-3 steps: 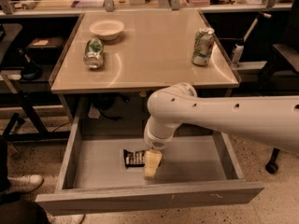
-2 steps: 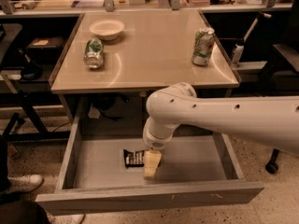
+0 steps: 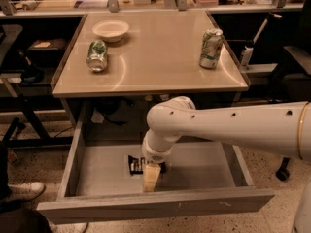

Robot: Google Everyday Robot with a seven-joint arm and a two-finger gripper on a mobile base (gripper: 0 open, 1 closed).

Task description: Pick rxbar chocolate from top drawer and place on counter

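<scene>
Nearest of all, the plain front panel of the top drawer (image 3: 155, 205), standing open below the near edge of the tabletop. At lower left on the speckled floor, a white shoe (image 3: 22, 191), just outside the drawer's left wall.

Inside the drawer, over the flat grey floor, toward the front and a little left of centre, the gripper (image 3: 150, 177), pale and pointing straight down, with its tip at or just above the floor. Impossible to tell whether clenched or released; nothing seen held.

Just behind it and to the left, the rxbar chocolate (image 3: 134, 164), lying flat on the drawer floor in a dark wrapper with pale lettering, middle hidden behind the gripper. Touching the gripper or merely beside it: not decidable.

Reaching in from the right, the thick white arm (image 3: 233, 125), crossing above the drawer's right wall and bending down at a rounded joint over the bar. At far right on the floor, a dark caster wheel (image 3: 283, 174).

Above and behind, the counter (image 3: 155, 67), glossy beige. On it at left, a green-and-white can (image 3: 97, 55) lying on its side. Beyond that, a shallow pale bowl (image 3: 111, 30). Near the right edge, a second can (image 3: 210, 48), standing with a slight lean.

Farthest back, a long cluttered bench (image 3: 63, 3) with metal posts, running across the top.
</scene>
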